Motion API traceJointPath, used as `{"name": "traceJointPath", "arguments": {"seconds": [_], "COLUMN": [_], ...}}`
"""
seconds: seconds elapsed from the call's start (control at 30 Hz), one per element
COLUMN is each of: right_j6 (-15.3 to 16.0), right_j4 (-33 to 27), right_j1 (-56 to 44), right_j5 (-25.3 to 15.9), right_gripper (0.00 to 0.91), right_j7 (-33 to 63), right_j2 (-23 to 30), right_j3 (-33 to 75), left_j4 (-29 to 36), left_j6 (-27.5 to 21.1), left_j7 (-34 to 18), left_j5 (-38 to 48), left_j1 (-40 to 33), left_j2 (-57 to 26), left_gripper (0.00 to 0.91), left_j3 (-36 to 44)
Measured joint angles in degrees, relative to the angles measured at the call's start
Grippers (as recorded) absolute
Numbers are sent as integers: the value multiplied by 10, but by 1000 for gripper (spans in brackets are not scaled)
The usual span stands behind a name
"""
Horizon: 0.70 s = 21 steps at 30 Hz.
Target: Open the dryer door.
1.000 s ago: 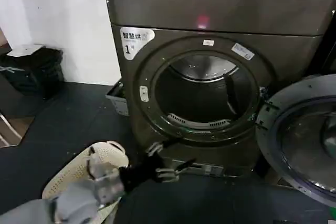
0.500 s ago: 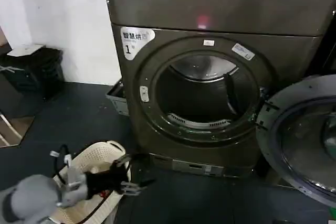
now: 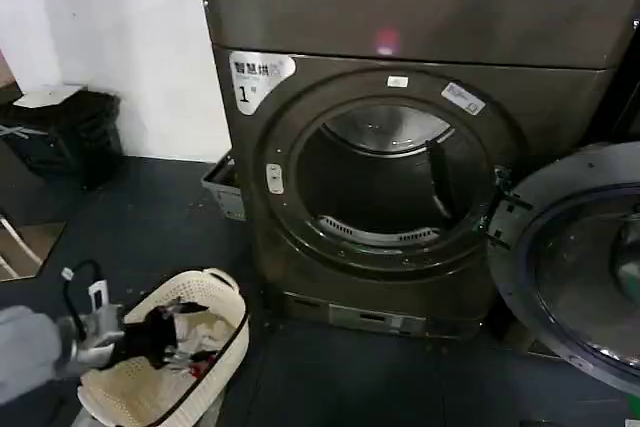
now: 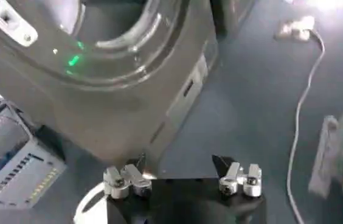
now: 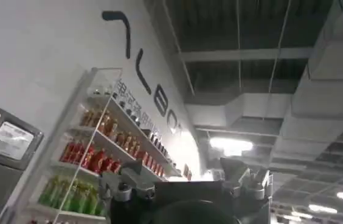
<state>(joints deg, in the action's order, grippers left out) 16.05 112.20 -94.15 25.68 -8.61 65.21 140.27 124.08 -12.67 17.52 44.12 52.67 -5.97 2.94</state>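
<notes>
Dryer door [image 3: 575,267]: swung fully open at 3 o'clock of dryer [image 3: 400,137]; left gripper [image 4: 183,176] spread, empty, over basket [image 3: 160,382]; task apparently complete

The floor [image 3: 150,217] was dark and matte, with small light specks scattered near the machine base. A plain white wall [image 3: 110,37] closed the room behind and to the left. Against that wall stood a black crate [image 3: 62,137] with a pale flat item on top. A grey tray-like box [image 3: 225,187] lay on the floor beside the wall. A cream perforated laundry basket [image 3: 185,347] sat on the floor in the foreground, holding dark and light items. A white cable [image 4: 302,115] ran across the floor. Elsewhere, a shelf unit [image 5: 92,158] carried rows of bottles against a white wall bearing dark lettering [image 5: 138,67]. The ceiling [image 5: 256,67] was dark with exposed ducting and bright lamps [image 5: 235,145].
</notes>
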Motion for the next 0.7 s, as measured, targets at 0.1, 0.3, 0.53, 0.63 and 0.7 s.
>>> {"name": "traceJointPath", "arguments": {"seconds": [0.1,0.3,0.53,0.63,0.7], "right_j6": [0,1,1,1,1], "right_j4": [0,4,4,5,5], "right_j1": [1,5,6,5,4], "right_j5": [1,2,2,2,2], "right_gripper": [907,907,907,907,907], "right_j7": [-2,-4,-4,-4,-5], "right_j2": [-1,-1,-1,-1,-1], "right_j3": [0,-5,-8,-8,-6], "left_j4": [-13,-54,-107,-129,-142], "left_j6": [-13,-21,-44,-49,-45], "left_j7": [23,49,88,90,94], "left_j5": [-22,-85,-165,-179,-187], "left_j1": [13,27,32,33,34], "left_j2": [-17,-29,-33,-29,-28], "left_gripper": [907,907,907,907,907], "left_j3": [-12,-22,-26,-27,-27]}}
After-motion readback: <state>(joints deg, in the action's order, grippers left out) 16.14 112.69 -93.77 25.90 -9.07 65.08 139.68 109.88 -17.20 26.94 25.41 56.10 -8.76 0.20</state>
